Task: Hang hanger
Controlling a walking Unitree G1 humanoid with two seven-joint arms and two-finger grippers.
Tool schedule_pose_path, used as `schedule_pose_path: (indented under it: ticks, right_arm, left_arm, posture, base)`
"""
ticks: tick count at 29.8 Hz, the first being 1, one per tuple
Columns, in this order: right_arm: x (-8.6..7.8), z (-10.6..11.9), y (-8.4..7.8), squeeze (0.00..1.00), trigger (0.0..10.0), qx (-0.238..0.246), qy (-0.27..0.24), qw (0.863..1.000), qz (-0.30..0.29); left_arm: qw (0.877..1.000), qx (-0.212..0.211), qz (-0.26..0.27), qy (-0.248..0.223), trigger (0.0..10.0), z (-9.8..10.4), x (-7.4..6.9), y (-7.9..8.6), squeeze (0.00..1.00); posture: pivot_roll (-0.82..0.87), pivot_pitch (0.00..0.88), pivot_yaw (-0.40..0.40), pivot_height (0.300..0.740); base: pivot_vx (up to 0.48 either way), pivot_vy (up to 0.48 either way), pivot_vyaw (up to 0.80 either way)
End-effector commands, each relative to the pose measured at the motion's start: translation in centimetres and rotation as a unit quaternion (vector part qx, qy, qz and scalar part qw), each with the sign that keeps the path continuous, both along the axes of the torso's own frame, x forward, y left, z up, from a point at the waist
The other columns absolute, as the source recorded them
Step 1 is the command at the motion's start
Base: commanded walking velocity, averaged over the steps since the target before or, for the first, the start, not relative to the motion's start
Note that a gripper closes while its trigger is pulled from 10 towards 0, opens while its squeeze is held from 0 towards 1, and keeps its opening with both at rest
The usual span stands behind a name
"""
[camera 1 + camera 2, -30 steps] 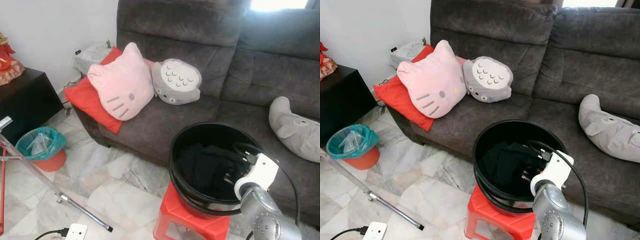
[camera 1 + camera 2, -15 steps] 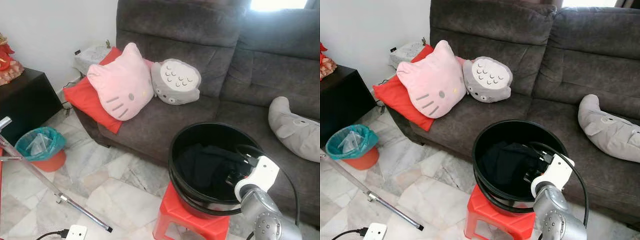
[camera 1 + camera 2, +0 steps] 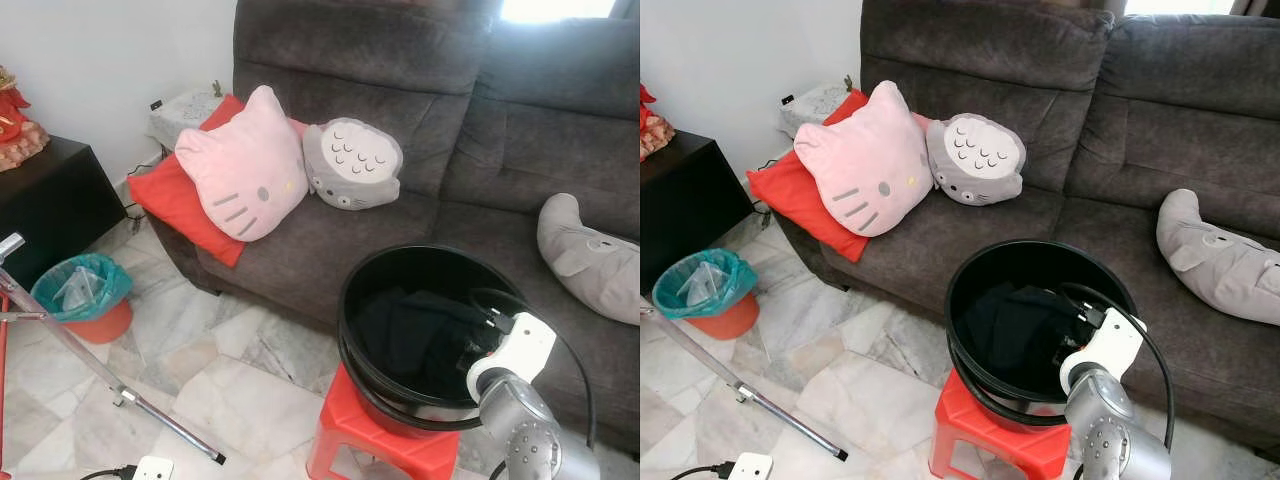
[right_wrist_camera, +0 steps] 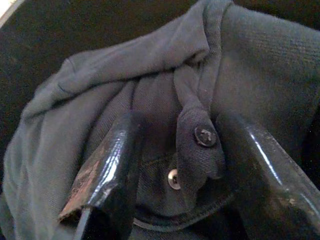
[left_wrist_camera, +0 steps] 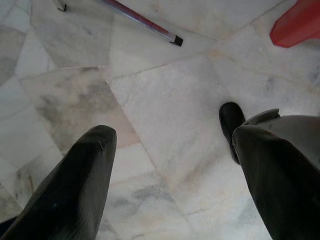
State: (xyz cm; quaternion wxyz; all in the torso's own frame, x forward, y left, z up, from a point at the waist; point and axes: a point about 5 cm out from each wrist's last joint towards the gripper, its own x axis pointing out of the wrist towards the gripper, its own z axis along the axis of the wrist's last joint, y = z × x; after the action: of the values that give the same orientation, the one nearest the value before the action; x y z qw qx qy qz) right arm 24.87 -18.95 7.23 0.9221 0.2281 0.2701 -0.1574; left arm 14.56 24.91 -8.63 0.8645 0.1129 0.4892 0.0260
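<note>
My right gripper (image 4: 175, 165) spread wide inside black bucket (image 3: 970, 270), lower centre-right of head view, fingers (image 4: 107, 175) straddling button placket of dark shirt (image 4: 100, 100). No readable writing on shirt. Bucket on red stool (image 3: 980, 440). My left gripper (image 5: 170, 165) spread, empty, over marble floor (image 5: 165, 100). Sofa (image 3: 1040, 60) behind.

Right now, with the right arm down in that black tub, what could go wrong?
The right tool straddles a buttoned shirt placket, so it may pinch only thin fabric and slip. The tub sits on a small red stool; pulling sideways could tip it. The arm's cable might snag the rim.
</note>
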Motion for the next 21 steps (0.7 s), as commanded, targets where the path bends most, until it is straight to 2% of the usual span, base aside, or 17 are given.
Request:
schedule_pose_path:
  ticks: [1,13,21]
  right_arm:
    - [0.7,0.2,1.5,0.00,0.0,0.032,-0.013,0.999,0.002]
    - [0.9,0.3,1.8,0.00,0.0,0.029,-0.015,0.999,0.004]
    - [1.0,0.3,1.9,0.00,0.0,0.030,-0.017,0.999,0.006]
  left_arm:
    - [1.000,0.002,-0.001,0.001,10.0,0.1,0.2,0.2,0.00]
    - [1.000,-0.004,-0.001,0.000,10.0,0.4,0.9,0.3,0.00]
    - [1.000,0.002,0.001,-0.006,10.0,0.9,1.4,1.3,0.00]
  posture:
    - [-0.10,0.000,0.046,0.740]
    - [-0.09,0.000,0.047,0.740]
    - [-0.09,0.000,0.048,0.740]
  base:
    - [0.000,0.000,0.00]
    - [0.000,0.000,0.00]
    - [0.000,0.000,0.00]
